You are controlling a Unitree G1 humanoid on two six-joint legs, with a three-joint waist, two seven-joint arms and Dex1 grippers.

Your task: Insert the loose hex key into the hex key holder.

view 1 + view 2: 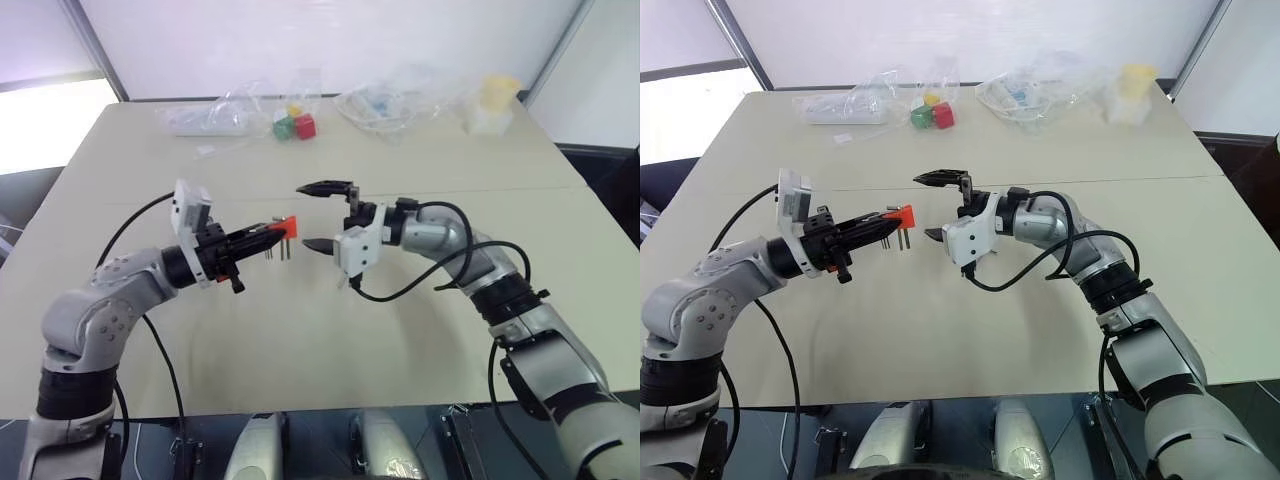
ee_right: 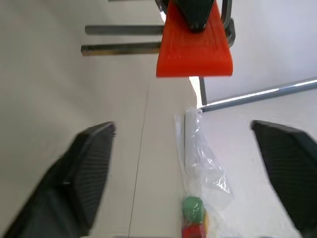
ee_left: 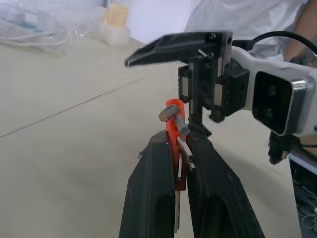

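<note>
Open gap between right tool [image 1: 322, 216] and holder [image 1: 287, 226].

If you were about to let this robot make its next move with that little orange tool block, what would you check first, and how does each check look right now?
1. Left gripper shut on the orange holder: ok, the block sits pinched between the jaws, held above the table.
2. Right gripper open: ok, its jaws stand wide apart.
3. Right gripper empty: ok, nothing between its jaws.
4. Loose L-shaped key located: cannot tell; several metal keys stick out of the holder, and which is which is unclear.
5. Grippers apart: ok, a gap separates the right one from the holder.
6. Plastic bags and cubes out of the way: ok, at the far edge.
</note>
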